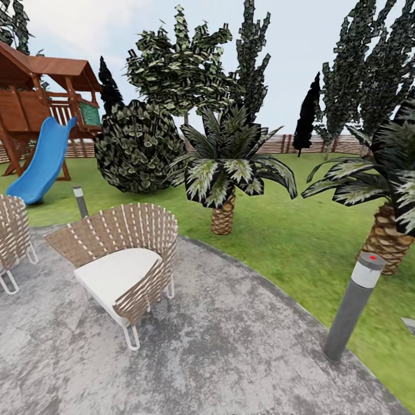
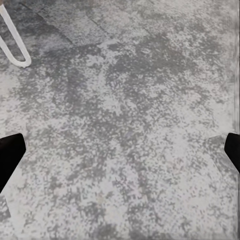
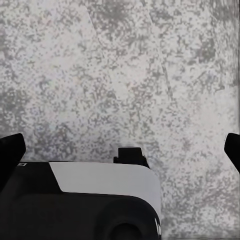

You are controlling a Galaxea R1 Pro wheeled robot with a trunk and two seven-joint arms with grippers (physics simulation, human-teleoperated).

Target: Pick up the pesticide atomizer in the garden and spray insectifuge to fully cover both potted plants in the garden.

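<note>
I am in the garden, on the round grey stone patio (image 1: 230, 346) with green lawn (image 1: 288, 230) beyond it. The pesticide atomizer and the potted plants are out of view. My left gripper (image 2: 120, 155) hangs open over bare stone, its dark fingertips (image 2: 10, 155) wide apart at the picture's edges. The right gripper (image 3: 120, 152) is open too, above stone and part of my white and black body (image 3: 100, 200). Nothing lies between either pair of fingers.
A wicker chair (image 1: 124, 259) with a white cushion stands close ahead on the left, another (image 1: 11, 236) at the left edge. Its white leg (image 2: 12, 42) is close to my left hand. Grey bollard lamps (image 1: 353, 308) (image 1: 80, 200) edge the patio. Palms (image 1: 227, 167) (image 1: 392, 190), a bush (image 1: 138, 147), a blue slide (image 1: 43, 161) and a fence (image 1: 276, 144) lie beyond.
</note>
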